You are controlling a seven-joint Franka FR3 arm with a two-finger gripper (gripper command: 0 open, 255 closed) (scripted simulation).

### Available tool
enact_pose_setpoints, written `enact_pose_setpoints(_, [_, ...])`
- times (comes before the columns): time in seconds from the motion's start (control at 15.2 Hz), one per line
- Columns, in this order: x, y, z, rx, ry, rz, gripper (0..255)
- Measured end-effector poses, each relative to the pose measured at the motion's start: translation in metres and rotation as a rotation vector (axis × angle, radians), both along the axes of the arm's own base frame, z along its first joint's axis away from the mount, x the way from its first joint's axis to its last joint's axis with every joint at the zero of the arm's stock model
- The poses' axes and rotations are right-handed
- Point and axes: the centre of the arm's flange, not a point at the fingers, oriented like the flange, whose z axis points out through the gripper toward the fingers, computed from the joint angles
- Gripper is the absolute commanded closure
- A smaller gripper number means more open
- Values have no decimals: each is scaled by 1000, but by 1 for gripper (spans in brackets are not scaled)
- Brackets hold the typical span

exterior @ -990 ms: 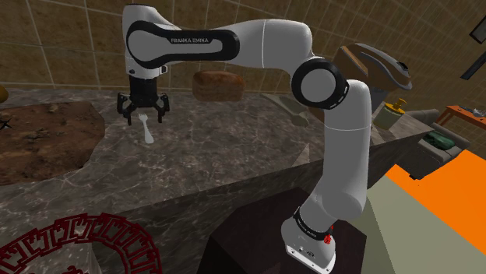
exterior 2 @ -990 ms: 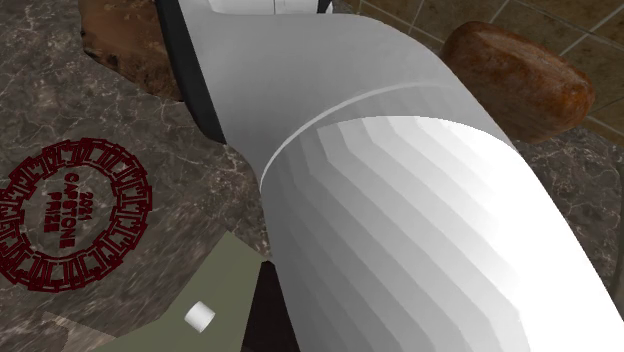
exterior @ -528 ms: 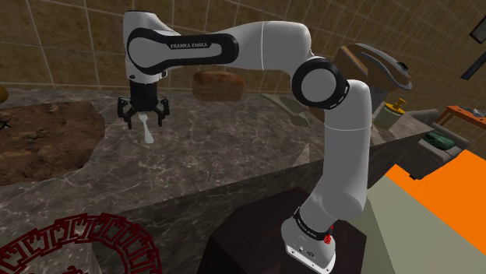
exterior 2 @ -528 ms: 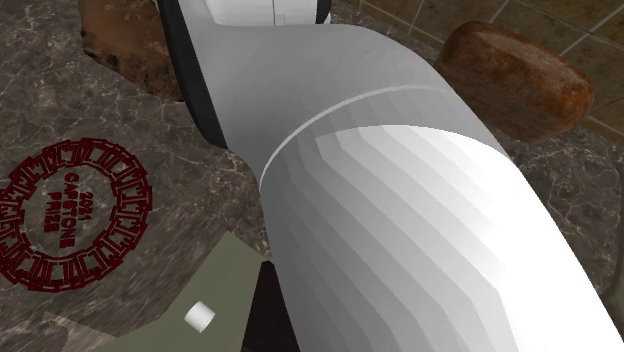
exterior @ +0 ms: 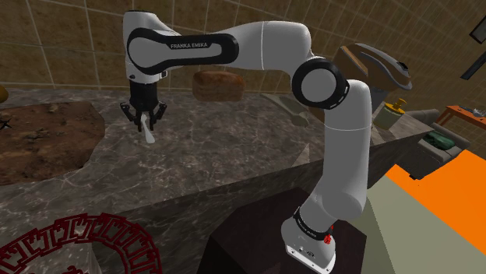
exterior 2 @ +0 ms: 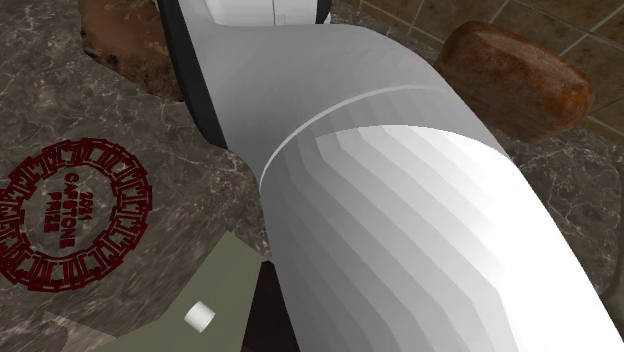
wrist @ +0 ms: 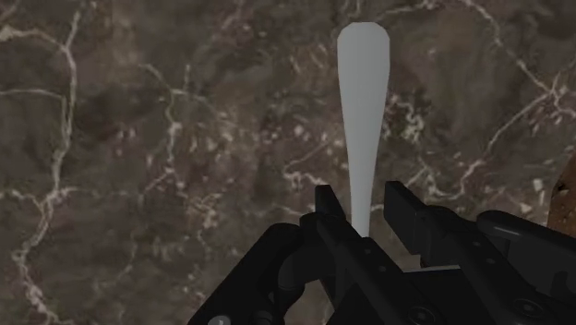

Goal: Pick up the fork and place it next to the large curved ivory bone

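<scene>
In the shoulder view, pale lettering on a black part of the white arm [exterior: 257, 47] reads "FRANKA EMIKA". The arm reaches over a dark stone counter [exterior: 226, 156] veined like marble. The black gripper [exterior: 146, 123] points down at it, its fingers slanting in toward each other over the fork [exterior: 147, 135], a plain pale, smooth thing lying on the stone right under the tips. Behind stands a tan tiled wall [exterior: 70, 39]. A rounded, crusty brown lump [exterior: 218, 84] sits at the counter's back, a rough reddish-brown slab [exterior: 43, 140] lies at this view's left, and a dark red openwork ring [exterior: 70, 245] shows at the lower left. In the second exterior view the arm's smooth white shell takes up most of the space. Beside it, the same red ring [exterior 2: 72, 215] lies flat on the marble, and the letters inside it seem to read "2024 CAPSTONE PRIZE", though they are turned and hard to make out. A small white cylinder [exterior 2: 200, 316] rests on a flat olive-green panel [exterior 2: 190, 290]. In the wrist view the fork's handle [wrist: 360, 92] is a flat grey-white strip that widens to a rounded end, running straight away from the gripper [wrist: 362, 210]. Its narrow part lies between the two fingers [wrist: 330, 214], which stand only a little apart. One finger is right at the handle's edge, and a thin strip of marble shows between the handle and the other finger, so the fork is not yet clasped.
</scene>
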Motion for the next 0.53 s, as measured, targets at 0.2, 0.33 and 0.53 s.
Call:
enact_pose_setpoints(0.2, [0, 0, 0, 0, 0, 0, 255])
enact_pose_setpoints(0.33, [-1, 0, 2, 0, 0, 0, 255])
enact_pose_setpoints(0.53, [0, 1, 15, 0, 0, 0, 255])
